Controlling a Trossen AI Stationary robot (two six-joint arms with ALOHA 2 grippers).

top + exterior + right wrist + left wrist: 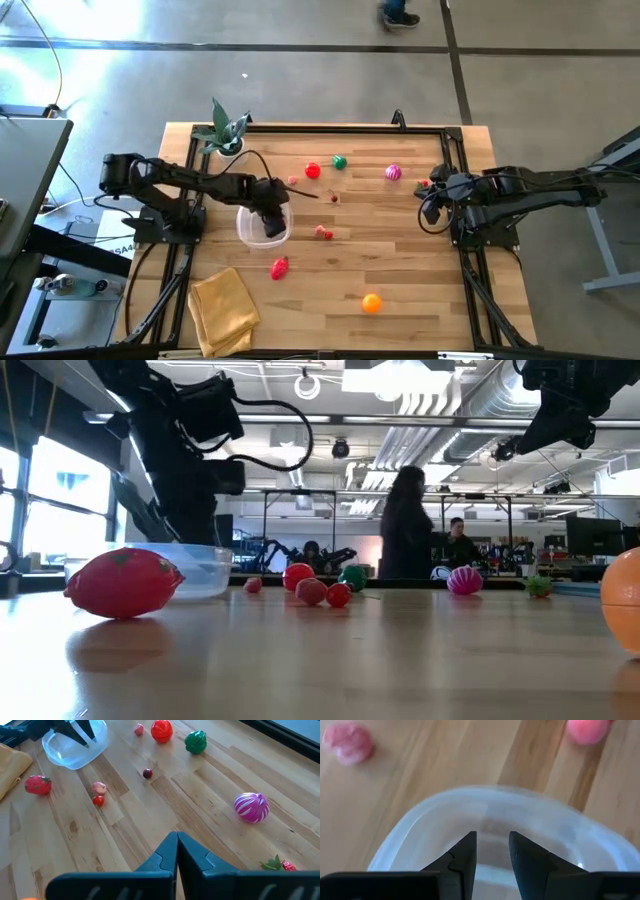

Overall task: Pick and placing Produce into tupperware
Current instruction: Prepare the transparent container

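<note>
Glossy clear plastic tupperware [262, 226], matt yellow cloth [224, 308], smooth light wood table [400, 290].

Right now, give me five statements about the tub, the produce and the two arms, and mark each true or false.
1. The left gripper hangs over the tub with nothing between its jaws. True.
2. The tub already holds three fruits. False: no produce shows inside it.
3. The orange fruit lies near the table's front edge, apart from the rest. True.
4. The right gripper has its jaws wide open over the striped pink ball. False: the jaws are shut, and the arm waits at the table's right side.
5. The yellow cloth covers the tub. False: it lies apart, at the front left corner.
</note>
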